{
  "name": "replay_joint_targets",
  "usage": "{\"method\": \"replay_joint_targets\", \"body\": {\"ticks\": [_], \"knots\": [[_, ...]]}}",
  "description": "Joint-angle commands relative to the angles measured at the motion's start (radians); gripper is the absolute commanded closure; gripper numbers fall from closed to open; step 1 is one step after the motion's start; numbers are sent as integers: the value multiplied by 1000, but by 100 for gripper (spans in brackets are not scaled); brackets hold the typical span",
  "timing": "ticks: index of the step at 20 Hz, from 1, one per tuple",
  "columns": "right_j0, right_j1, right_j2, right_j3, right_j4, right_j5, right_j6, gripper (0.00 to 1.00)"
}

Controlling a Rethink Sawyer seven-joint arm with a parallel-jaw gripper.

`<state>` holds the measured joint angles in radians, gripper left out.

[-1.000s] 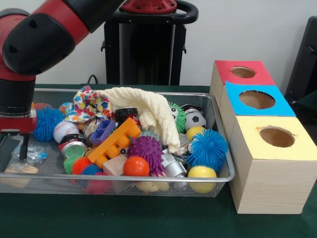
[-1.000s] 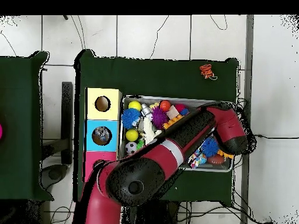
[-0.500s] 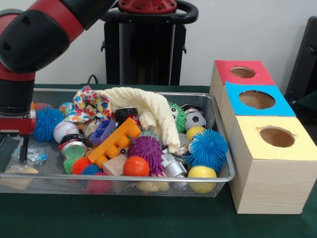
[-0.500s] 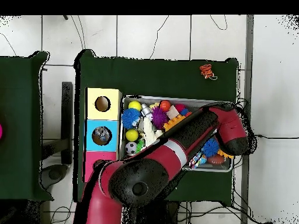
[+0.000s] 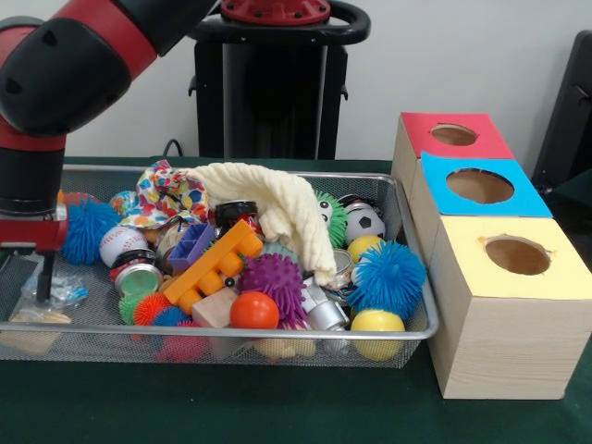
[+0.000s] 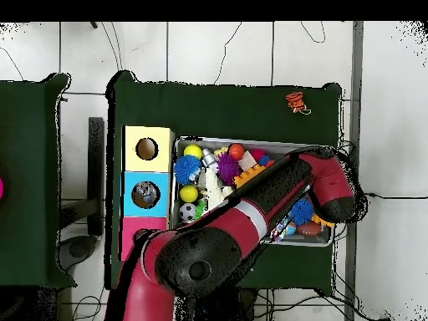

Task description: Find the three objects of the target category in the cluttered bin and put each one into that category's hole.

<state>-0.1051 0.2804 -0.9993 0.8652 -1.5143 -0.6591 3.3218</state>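
Little had changed in the last half-second — the gripper (image 5: 35, 268) hung in the bin (image 5: 277, 335) at the end farthest from the holed boxes (image 5: 504, 305), just beside a blue spiky ball (image 5: 88, 229), open or closed I couldn't tell — so no drop looked near.

A wire mesh bin (image 5: 277, 344) sits heaped with toys, spiky balls and a cream cloth (image 5: 277, 203); beside it stand three wooden boxes (image 5: 499, 305) with round holes on red, blue and yellow tops.
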Motion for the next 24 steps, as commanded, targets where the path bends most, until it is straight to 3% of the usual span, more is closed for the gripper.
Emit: {"method": "replay_joint_targets", "body": {"ticks": [1,3,8,19,24], "knots": [[34,20,68,13,-34,-136,213,0],[57,16,38,38,-59,-154,256,0],[85,1,29,78,-70,-141,261,0],[67,-13,77,74,-39,-106,202,0],[49,-52,120,79,-2,-110,160,0]]}}
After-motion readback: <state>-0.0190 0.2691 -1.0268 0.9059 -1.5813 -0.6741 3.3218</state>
